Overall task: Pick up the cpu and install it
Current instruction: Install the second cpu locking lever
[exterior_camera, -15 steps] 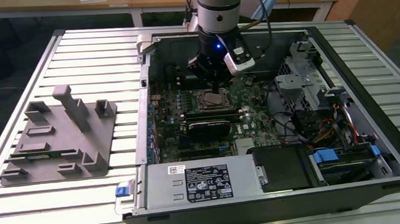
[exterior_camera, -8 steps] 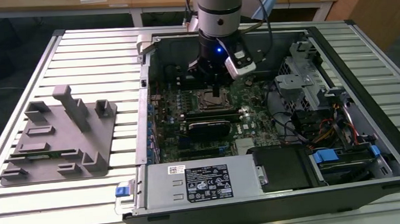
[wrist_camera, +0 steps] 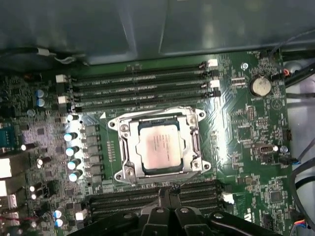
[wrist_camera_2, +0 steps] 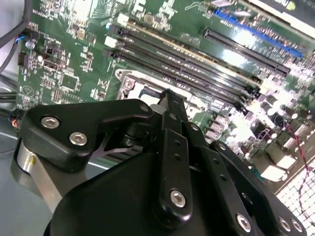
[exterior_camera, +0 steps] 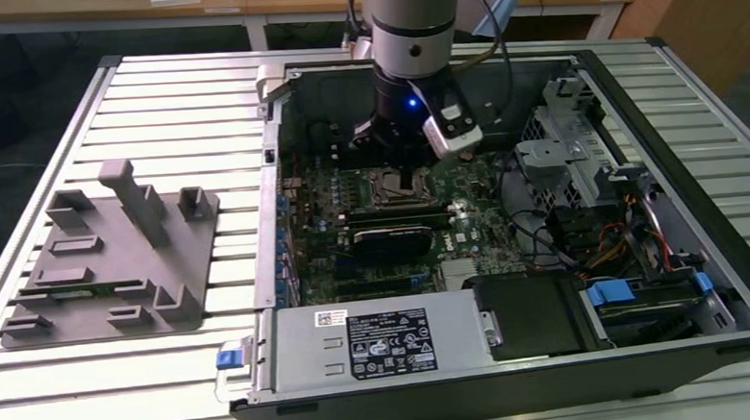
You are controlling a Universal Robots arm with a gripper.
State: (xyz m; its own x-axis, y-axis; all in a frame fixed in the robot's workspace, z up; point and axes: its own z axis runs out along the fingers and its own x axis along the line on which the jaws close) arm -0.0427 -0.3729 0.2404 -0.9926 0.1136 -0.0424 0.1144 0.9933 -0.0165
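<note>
Square cpu [wrist_camera: 160,147] with a shiny silver-grey metal lid and faint print, lying flat and level in the motherboard socket [wrist_camera: 158,145], framed on all sides by the socket's metal bracket, memory slots [wrist_camera: 140,88] running alongside, seen in the first wrist view

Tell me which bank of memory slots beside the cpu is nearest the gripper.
The bank at the tip of the gripper, across the cpu from the round coin battery; the other bank lies on the battery's side.
</note>
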